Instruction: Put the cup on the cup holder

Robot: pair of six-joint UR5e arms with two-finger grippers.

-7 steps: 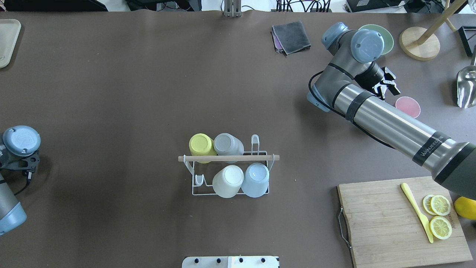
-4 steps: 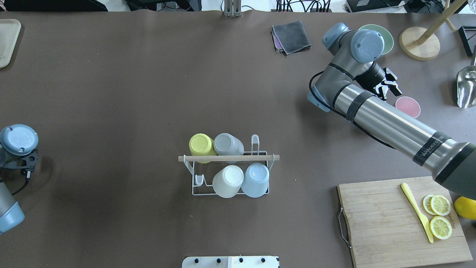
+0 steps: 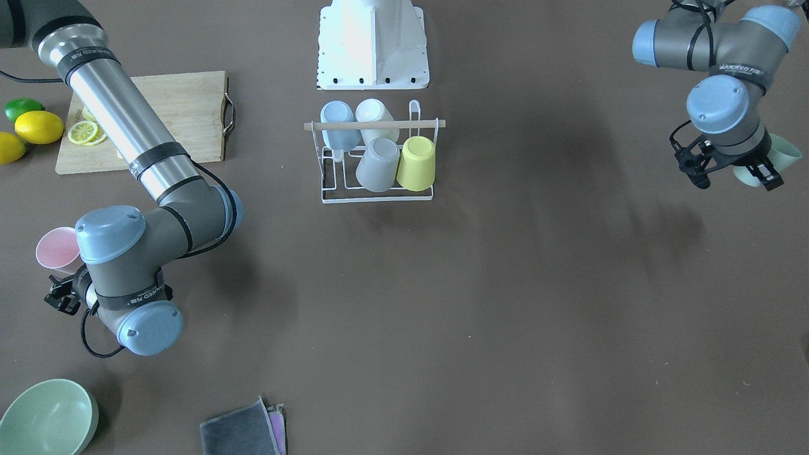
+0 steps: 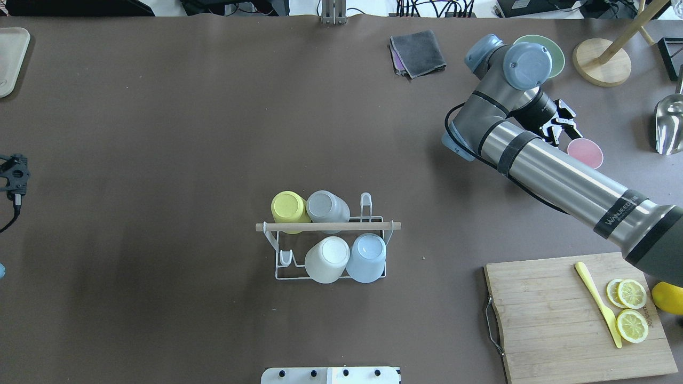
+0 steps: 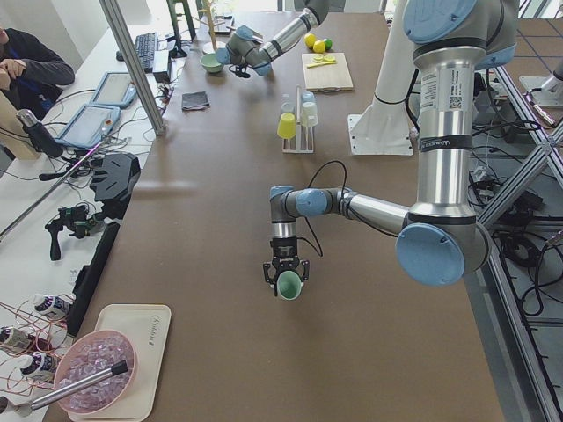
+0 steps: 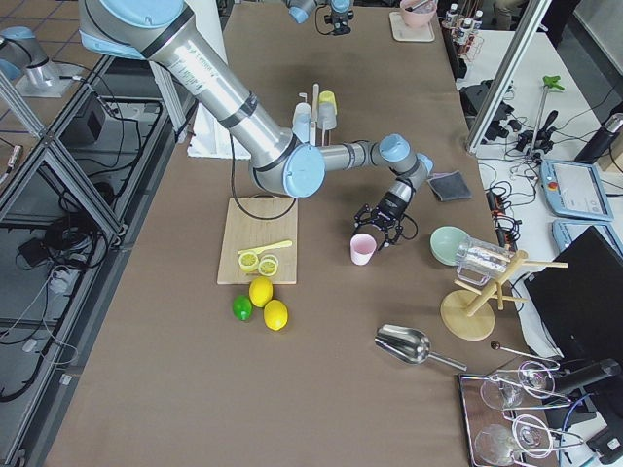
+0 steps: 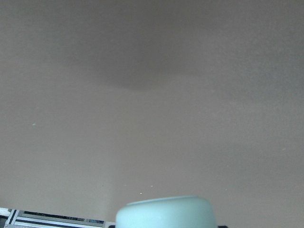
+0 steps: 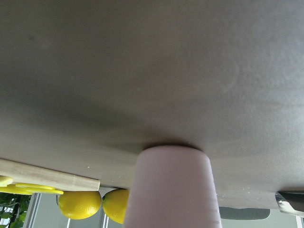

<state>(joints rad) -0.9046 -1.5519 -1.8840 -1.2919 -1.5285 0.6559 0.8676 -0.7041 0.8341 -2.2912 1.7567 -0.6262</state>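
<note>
The cup holder [image 4: 373,226], a white wire rack with a wooden rod, stands mid-table and carries several upturned cups: yellow, grey, white and light blue. It also shows in the front view [image 3: 418,123]. My left gripper [image 3: 728,172] is shut on a mint green cup [image 3: 774,158] and holds it above the table at the far left; the cup shows in the left wrist view [image 7: 166,213]. My right gripper [image 4: 561,126] is open, right beside an upright pink cup [image 4: 585,153] standing on the table. The pink cup fills the bottom of the right wrist view [image 8: 173,190].
A green bowl [image 3: 47,417] and a grey cloth [image 4: 419,52] lie at the far edge. A wooden stand [image 4: 602,63] and a metal scoop [image 4: 669,125] are at the far right. A cutting board [image 4: 549,320] with lemon slices and a yellow knife is front right.
My left arm has swung away from the table's front, mostly out of the overhead view. My right gripper has edged slightly closer to the pink cup.
</note>
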